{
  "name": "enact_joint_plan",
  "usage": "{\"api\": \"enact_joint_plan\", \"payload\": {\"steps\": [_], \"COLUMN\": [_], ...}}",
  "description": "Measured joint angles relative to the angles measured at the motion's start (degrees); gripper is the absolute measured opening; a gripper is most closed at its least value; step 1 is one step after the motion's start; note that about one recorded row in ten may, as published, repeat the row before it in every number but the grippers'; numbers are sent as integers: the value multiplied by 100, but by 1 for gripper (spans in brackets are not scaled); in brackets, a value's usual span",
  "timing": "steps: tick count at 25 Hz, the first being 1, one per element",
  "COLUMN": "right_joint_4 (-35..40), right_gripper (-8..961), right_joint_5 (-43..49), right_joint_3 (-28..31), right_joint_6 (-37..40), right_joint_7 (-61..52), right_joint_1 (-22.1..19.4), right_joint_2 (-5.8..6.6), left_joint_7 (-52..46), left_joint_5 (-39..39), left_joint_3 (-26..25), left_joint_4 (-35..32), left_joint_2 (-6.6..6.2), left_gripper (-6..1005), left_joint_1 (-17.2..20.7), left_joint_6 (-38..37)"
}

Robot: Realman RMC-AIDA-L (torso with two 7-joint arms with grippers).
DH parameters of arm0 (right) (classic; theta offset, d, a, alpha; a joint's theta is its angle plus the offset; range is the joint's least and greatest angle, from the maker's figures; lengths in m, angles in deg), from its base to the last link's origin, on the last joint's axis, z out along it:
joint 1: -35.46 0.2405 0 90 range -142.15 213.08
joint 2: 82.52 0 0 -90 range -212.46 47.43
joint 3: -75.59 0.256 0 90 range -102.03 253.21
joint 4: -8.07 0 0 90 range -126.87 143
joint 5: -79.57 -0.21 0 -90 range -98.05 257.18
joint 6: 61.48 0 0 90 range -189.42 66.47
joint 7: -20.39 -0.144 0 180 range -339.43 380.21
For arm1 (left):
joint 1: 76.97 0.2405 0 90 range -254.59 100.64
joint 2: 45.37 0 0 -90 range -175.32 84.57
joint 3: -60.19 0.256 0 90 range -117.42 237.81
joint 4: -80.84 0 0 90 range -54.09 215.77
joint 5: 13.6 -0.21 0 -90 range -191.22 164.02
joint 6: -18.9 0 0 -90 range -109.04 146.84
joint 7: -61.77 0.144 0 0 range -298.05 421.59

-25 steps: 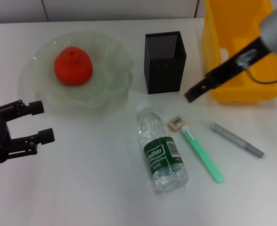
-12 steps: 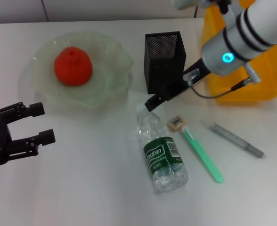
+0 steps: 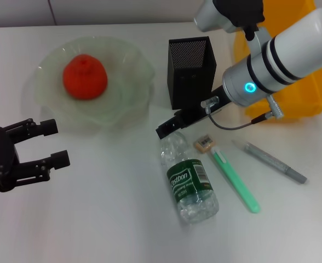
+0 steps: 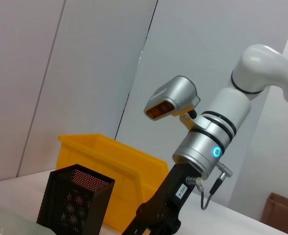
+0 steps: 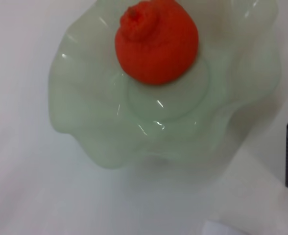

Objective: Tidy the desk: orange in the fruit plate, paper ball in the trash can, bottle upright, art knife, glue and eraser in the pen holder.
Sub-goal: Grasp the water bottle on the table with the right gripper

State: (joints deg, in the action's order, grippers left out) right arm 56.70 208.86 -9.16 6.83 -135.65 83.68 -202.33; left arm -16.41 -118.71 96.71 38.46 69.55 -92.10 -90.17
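Note:
The orange lies in the pale green fruit plate at the back left. The bottle lies on its side in the middle, cap toward the black mesh pen holder. Beside the bottle are the tan eraser, the green art knife and the grey glue stick. My right gripper hovers just above the bottle's cap end, in front of the pen holder. My left gripper is open and empty at the near left. The paper ball is out of view.
The yellow trash can stands at the back right, largely behind my right arm. Bare white table stretches between the left gripper and the bottle.
My right arm has swung left from in front of the trash can, past the pen holder, down to the bottle's cap end. The left gripper has barely shifted.

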Motion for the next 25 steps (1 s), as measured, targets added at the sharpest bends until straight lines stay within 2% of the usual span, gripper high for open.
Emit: {"api": "enact_joint_plan", "payload": {"steps": [13,18,25], "right_joint_4": [-764,-933,-1025], "right_gripper": [736,551,435], "right_joint_5": [-690,-700,-723], "right_joint_3": [-6,-6,-6], "right_joint_6": [-468,-582,-618], "right_joint_7": [711,779,837], "right_joint_1": [84,124,134], "right_joint_2": [2,2,2], "left_joint_7": [142,144,137], "left_joint_5": [-55,-61,-62], "left_joint_3": [17,22,22], "left_joint_4": [247,292,292], "left_joint_2": [10,10,8], "left_gripper": [830,830,830], "left_joint_1": [-31,-34,-34], "left_joint_6": [-9,-29,-35]}}
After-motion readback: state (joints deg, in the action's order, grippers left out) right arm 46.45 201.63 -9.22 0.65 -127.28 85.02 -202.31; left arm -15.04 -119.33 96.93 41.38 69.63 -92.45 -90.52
